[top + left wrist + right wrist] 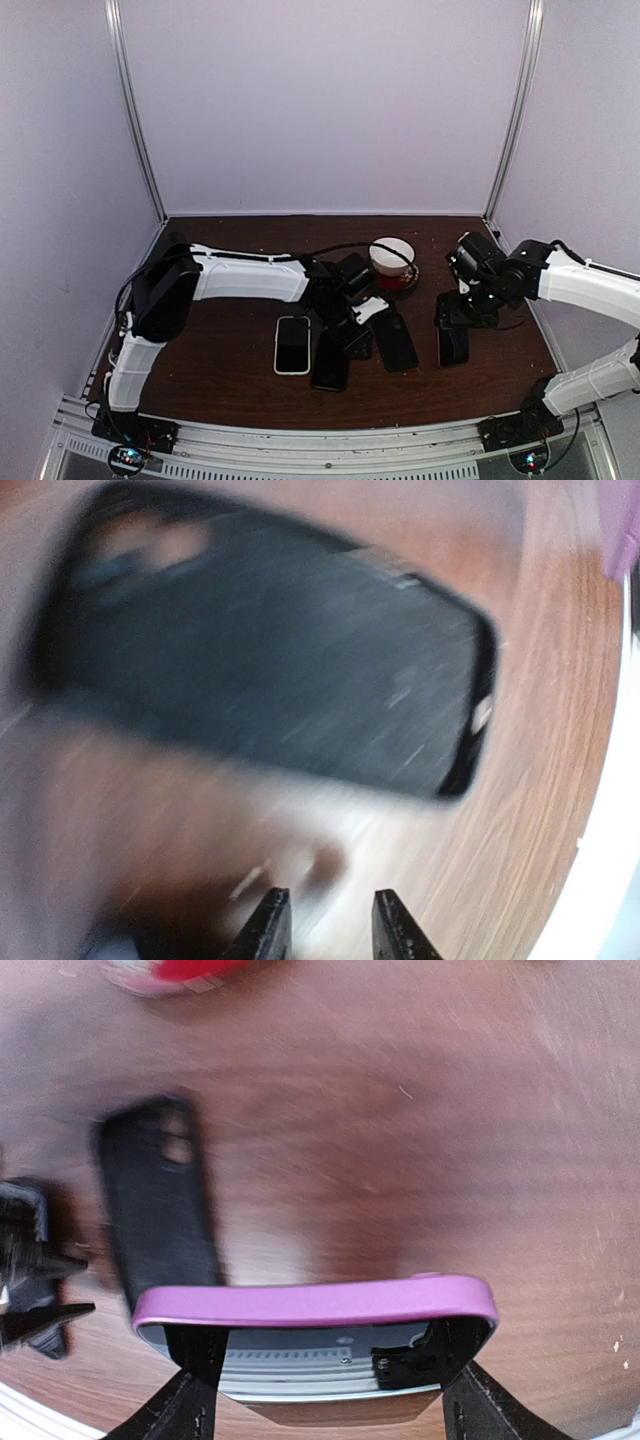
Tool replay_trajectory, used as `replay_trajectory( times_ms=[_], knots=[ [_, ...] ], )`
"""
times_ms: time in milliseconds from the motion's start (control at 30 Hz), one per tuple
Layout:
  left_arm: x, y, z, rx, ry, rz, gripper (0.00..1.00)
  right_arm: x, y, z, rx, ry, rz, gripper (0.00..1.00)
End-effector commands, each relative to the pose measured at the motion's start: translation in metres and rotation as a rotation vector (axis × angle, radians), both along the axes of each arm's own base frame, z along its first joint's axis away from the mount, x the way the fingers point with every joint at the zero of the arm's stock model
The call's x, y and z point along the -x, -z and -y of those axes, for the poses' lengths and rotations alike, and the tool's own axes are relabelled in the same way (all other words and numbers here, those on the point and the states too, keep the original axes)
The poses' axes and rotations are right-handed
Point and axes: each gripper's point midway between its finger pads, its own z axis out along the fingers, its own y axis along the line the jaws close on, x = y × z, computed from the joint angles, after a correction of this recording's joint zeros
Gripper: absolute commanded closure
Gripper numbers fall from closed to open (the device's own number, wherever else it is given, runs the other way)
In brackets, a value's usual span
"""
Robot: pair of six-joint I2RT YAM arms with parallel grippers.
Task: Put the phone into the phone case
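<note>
Two arms are out over the brown table (220, 385). The right gripper (330, 1375) has the pink-edged phone (315, 1305) pinched across its width, fingers spread wide on either side of it. It's held up over the right side of the table, well clear of the wood. The black phone case (158, 1195) lies flat just left of it, camera cutout showing. The left gripper (330, 928) hangs right by the case, fingertips only a narrow gap apart with nothing between them — that wrist view is pretty blurry. A white-framed phone (292, 344) and a black slab (330, 362) lie further left, with a red-and-white cup (392, 262) behind.
</note>
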Motion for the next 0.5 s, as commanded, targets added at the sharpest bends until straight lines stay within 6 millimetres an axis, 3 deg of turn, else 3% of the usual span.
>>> replay_trajectory(
  times_ms=[0, 100, 200, 467],
  knots=[
    [-0.061, -0.080, -0.038, 0.142, -0.198, 0.101, 0.66, -0.027, -0.043, -0.037, -0.092, 0.059, 0.199, 0.45],
    [-0.091, -0.094, -0.076, 0.118, -0.311, 0.216, 0.56, -0.036, -0.042, -0.065, -0.086, 0.063, 0.242, 0.44],
    [-0.104, -0.101, -0.100, 0.083, -0.381, 0.304, 0.48, -0.045, -0.039, -0.091, -0.067, 0.052, 0.230, 0.43],
    [-0.099, -0.101, -0.119, 0.099, -0.416, 0.350, 0.40, -0.044, -0.012, -0.124, 0.023, 0.002, 0.100, 0.43]
  ],
)
